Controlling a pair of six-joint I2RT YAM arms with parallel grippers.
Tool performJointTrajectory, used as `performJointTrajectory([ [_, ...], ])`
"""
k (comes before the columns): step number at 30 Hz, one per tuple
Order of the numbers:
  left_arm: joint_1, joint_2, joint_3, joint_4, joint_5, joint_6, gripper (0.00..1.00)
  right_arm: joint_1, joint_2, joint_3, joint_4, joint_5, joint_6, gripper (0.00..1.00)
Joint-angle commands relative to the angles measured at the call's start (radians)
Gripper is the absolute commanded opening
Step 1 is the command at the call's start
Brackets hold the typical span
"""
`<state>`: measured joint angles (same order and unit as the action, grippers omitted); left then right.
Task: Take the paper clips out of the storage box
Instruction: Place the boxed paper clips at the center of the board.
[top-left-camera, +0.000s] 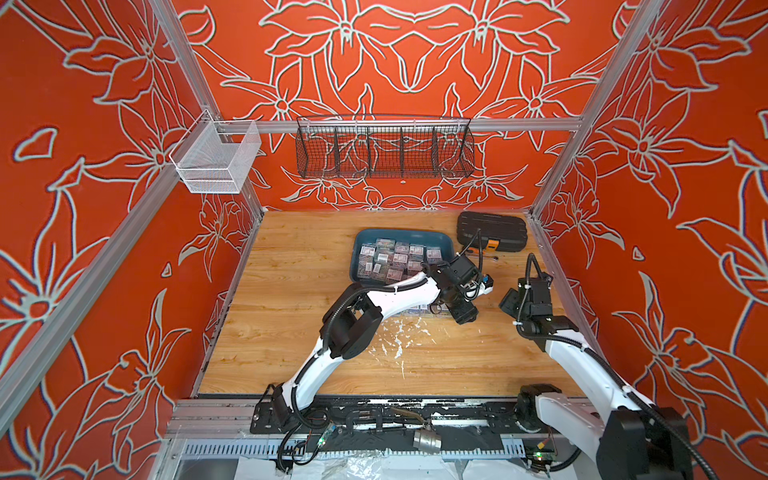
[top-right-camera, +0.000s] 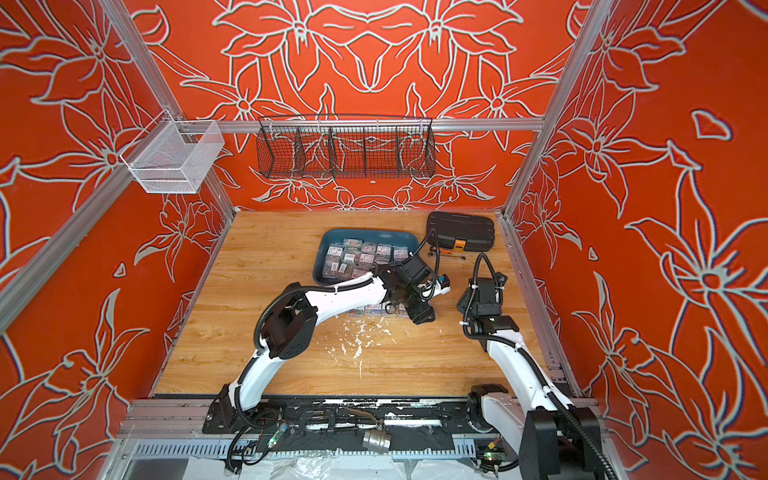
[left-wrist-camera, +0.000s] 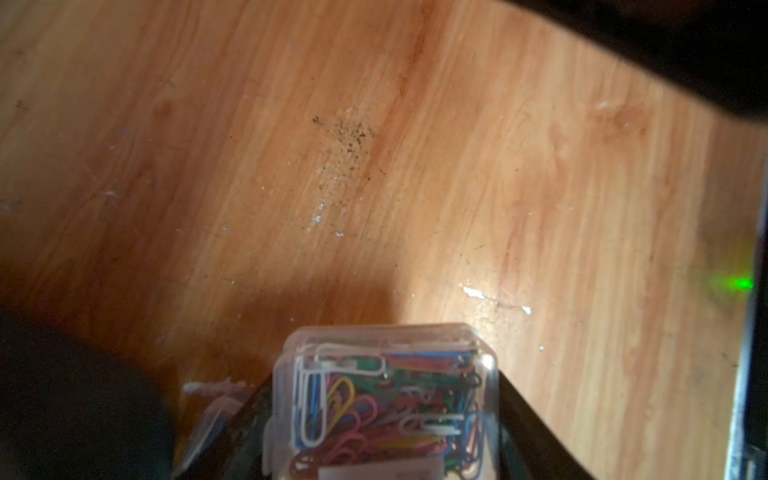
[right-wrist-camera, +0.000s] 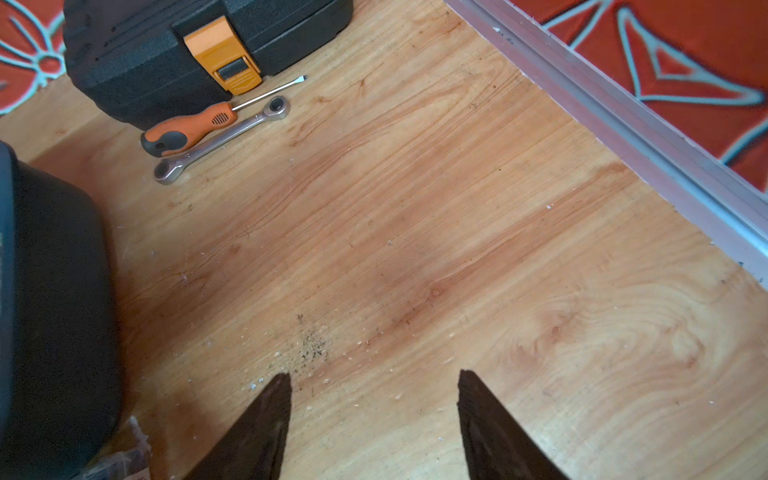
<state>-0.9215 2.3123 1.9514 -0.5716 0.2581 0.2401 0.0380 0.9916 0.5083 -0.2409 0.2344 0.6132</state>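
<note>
- Hard up against my left wrist camera sits a clip box (left-wrist-camera: 374, 415), clear plastic packed with multicoloured clips, with a white label just showing at its edge.
- The left gripper (left-wrist-camera: 384, 374) is clamped on that clip box, its dark fingers (left-wrist-camera: 532, 428) pressing the two side walls with no gap on either side.
- I cannot tell whether the clip box rests on the table (left-wrist-camera: 374, 166) or is raised off it. Its shadow falls on the wood just beyond.
- In both top views I see the left gripper down at the right end of a row of clip boxes (top-right-camera: 374, 309). They lie on the wood just in front of the storage box (top-left-camera: 399, 232).
- The storage box, teal with rounded corners, sits toward the back of the table near the middle.
- The paper clips (top-left-camera: 395, 259) fill most of the storage box, packed side by side, and only its far right corner is bare.
- The right gripper (right-wrist-camera: 374, 376) hangs over bare wood on the right side of the table, near the frame rail (right-wrist-camera: 623, 124). Its jaws stand well apart with nothing between them.
- The black case (right-wrist-camera: 145, 54) with the orange latch lies in the back right corner, just beside the storage box.
- A screwdriver (right-wrist-camera: 195, 124) and a ratchet wrench (right-wrist-camera: 220, 139) lie alongside each other just in front of the black case.
- On the back rail hang a black wire basket (top-left-camera: 384, 151) and, at the left corner, a white mesh basket (top-left-camera: 216, 162).
</note>
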Motion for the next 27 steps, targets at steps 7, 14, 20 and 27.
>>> performJointTrajectory([
  [7, 0.004, 0.077, 0.084, -0.061, -0.016, 0.148, 0.39, -0.012, -0.008, -0.014, 0.015, -0.043, 0.019, 0.66],
  [14, 0.009, 0.095, 0.108, -0.070, -0.053, 0.178, 0.58, -0.011, -0.015, -0.019, 0.022, -0.049, 0.017, 0.66],
  [20, 0.015, 0.117, 0.162, -0.102, -0.063, 0.173, 0.70, -0.012, -0.017, -0.020, 0.021, -0.053, 0.015, 0.66],
  [27, 0.015, 0.122, 0.198, -0.139, -0.062, 0.180, 0.76, -0.013, -0.021, -0.018, 0.016, -0.056, 0.012, 0.66],
])
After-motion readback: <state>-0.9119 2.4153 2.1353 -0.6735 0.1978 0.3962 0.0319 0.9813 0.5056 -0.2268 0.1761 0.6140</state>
